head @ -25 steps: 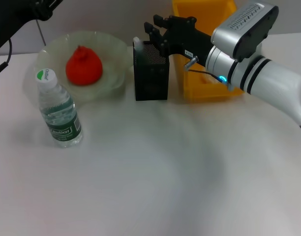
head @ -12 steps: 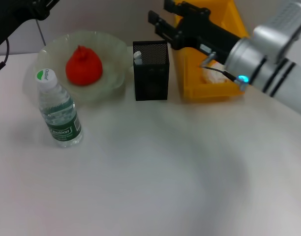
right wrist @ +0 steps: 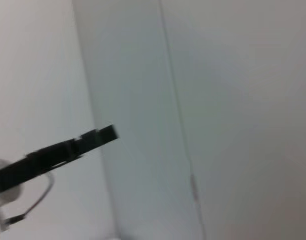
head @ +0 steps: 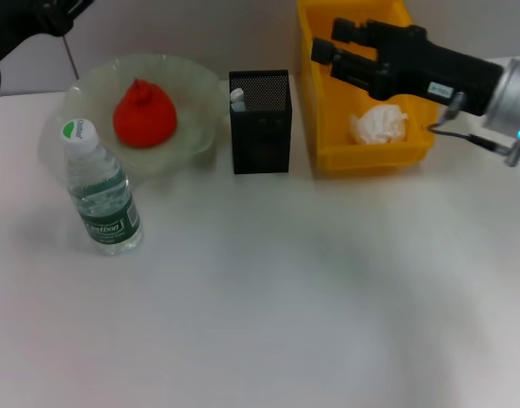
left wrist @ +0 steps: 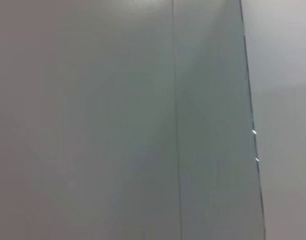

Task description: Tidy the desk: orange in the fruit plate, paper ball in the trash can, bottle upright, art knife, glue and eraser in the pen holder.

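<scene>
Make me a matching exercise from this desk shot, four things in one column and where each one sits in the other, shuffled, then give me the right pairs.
Things:
1. orange
2. paper ball
3. bottle
4. pen holder

Places:
A. inside the yellow trash can
B. standing upright on the desk, in front of the fruit plate
C. on the fruit plate
D. between the fruit plate and the trash can

Pairs: 1-C, 2-A, 3-B, 4-D
</scene>
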